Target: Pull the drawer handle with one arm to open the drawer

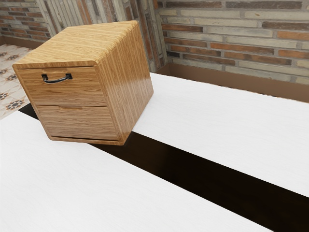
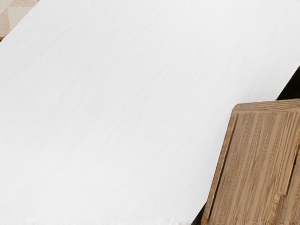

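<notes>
A wooden cabinet (image 1: 96, 72) with two drawers stands across a dark gap between two white table tops, at the exterior view's left. Its upper drawer (image 1: 65, 89) carries a black bow handle (image 1: 56, 78) near the middle of its top edge and looks flush with the cabinet front. The lower drawer (image 1: 79, 122) has no handle that I can see and is also flush. In the wrist view a corner of the cabinet (image 2: 255, 164) lies beside the white table top (image 2: 117, 108).
Two white table tops (image 1: 227, 116) (image 1: 72, 188) are split by a black gap (image 1: 203, 174) running diagonally. A brick wall (image 1: 231, 34) stands behind, and patterned floor tiles (image 1: 9, 72) show at the far left.
</notes>
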Tool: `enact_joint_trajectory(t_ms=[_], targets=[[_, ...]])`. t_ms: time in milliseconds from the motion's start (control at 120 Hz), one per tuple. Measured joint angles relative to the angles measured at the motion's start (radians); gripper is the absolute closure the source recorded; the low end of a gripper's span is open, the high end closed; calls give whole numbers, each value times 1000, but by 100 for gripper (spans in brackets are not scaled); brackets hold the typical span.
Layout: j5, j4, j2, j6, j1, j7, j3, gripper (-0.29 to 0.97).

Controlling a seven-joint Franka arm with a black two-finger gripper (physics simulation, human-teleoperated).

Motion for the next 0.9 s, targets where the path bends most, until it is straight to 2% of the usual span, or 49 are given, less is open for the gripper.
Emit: enact_joint_trajectory(t_ms=[117,200,317,400,492,600,692,800,850,900], targets=[[-32,-11,48,84,31,-35,-65,5],[-10,39,138,129,31,-56,-101,5],[18,65,183,179,37,-75,-111,6],[22,49,178,228,34,-72,-113,6],[3,-11,122,283,63,-60,-121,7],[-18,-38,92,320,144,-45,-215,8],[-107,-90,-62,341,346,-25,-351,8],[-261,-145,-222,357,508,24,-438,9],[-325,-152,-250,361,565,56,-486,9],[-365,-136,-232,362,634,88,-560,10]])
